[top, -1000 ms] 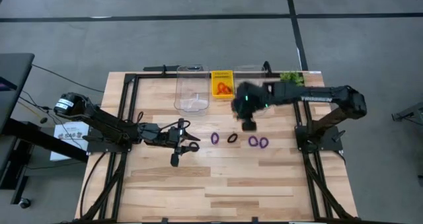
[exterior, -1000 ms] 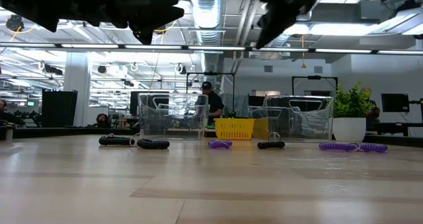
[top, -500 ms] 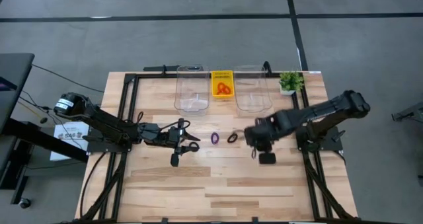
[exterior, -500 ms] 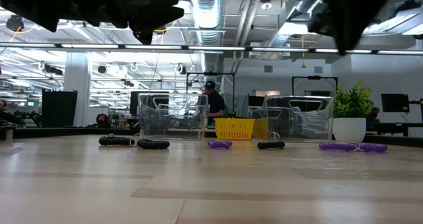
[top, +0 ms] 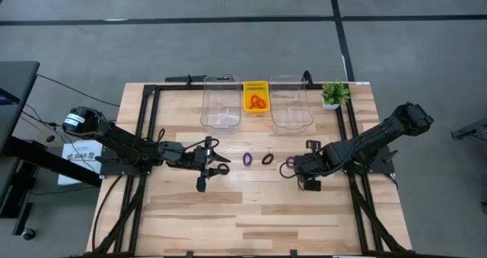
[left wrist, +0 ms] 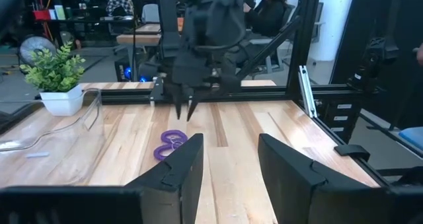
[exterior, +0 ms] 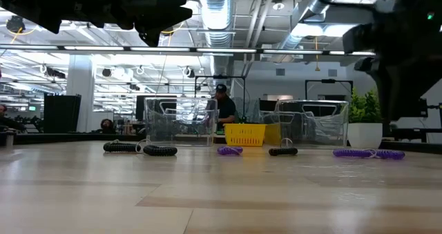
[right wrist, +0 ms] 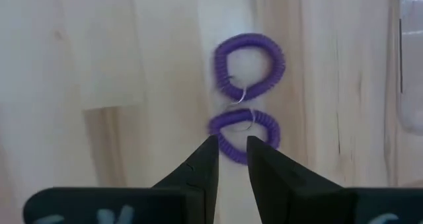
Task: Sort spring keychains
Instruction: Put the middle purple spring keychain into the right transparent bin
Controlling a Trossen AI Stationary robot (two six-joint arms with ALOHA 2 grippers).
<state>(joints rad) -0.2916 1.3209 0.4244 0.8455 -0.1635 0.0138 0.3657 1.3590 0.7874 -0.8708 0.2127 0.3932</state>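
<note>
Two purple spring keychains lie flat on the table, joined by a small ring point(right wrist: 250, 65) point(right wrist: 246, 133); the low view shows them at the right point(exterior: 369, 153). My right gripper point(right wrist: 231, 145) hovers above the nearer one, fingers pointing down and narrowly open; it also shows in the left wrist view point(left wrist: 184, 110) and the high view point(top: 287, 169). One purple keychain point(top: 247, 159) and one black keychain point(top: 268, 159) lie mid-table. Two black keychains point(exterior: 141, 149) lie under my left arm. Orange keychains point(top: 258, 102) sit in the yellow basket. My left gripper point(left wrist: 228, 151) waits, open, at the table's left point(top: 217, 164).
A yellow basket point(top: 256, 87) stands at the far edge between two clear bins point(top: 221, 102) point(top: 291, 104). A small potted plant point(top: 332, 94) stands at the far right corner. Bare wood stretches toward the near edge. A person point(exterior: 222, 106) shows in the room behind.
My right gripper has swung from over the far edge beside the yellow basket toward the near right and dropped low over the pair of purple keychains. The keychains have kept their places.
</note>
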